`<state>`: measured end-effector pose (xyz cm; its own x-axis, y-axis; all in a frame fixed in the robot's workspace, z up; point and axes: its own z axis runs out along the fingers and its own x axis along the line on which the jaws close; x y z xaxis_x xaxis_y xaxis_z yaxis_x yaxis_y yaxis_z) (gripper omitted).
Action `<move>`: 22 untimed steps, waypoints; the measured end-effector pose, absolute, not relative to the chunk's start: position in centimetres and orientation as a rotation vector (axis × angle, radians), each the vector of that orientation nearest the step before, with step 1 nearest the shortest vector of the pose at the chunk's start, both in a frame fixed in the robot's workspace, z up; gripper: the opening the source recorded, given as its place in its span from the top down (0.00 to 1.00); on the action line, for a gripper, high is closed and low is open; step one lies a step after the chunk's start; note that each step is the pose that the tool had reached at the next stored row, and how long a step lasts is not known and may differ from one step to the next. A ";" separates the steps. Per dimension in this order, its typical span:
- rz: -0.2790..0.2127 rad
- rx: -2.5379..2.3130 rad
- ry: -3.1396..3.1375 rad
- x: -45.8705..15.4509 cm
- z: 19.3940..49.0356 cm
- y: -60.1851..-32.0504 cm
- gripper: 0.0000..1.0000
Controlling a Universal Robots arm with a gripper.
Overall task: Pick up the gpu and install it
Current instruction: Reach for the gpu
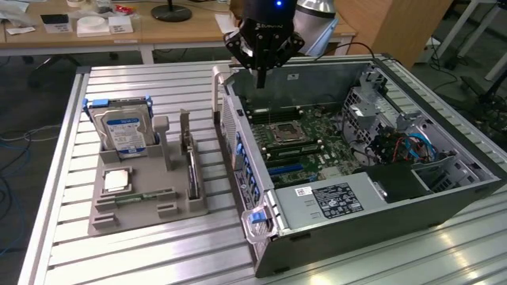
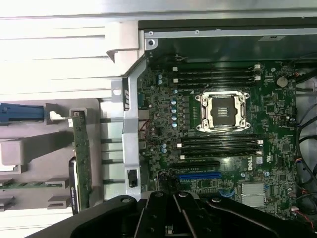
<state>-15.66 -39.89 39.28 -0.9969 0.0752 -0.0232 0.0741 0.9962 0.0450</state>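
Over the computer case [image 1: 396,217] rim, hovering with jaws pinched together, empty, facing the edge-standing gpu [image 1: 191,163] lengthwise alongside, toward the exterior view's left.

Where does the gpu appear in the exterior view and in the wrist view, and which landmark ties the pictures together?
Exterior view: the gpu stands on edge in the grey holder, to the exterior view's left of the open computer case.
Wrist view: the gpu shows edge-on as a green strip in that holder, just outside the case wall.
Shared landmark: the empty CPU socket.
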 end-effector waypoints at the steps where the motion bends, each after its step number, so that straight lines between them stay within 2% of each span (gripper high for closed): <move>1: 0.069 0.117 3.114 -15.9 39.3 -39.9 0.89; 22: 0.069 0.116 3.114 -20.9 39.2 -39.9 0.89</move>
<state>-20.86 -39.89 39.17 -0.9969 0.0752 -0.0233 0.0741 0.9962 0.0451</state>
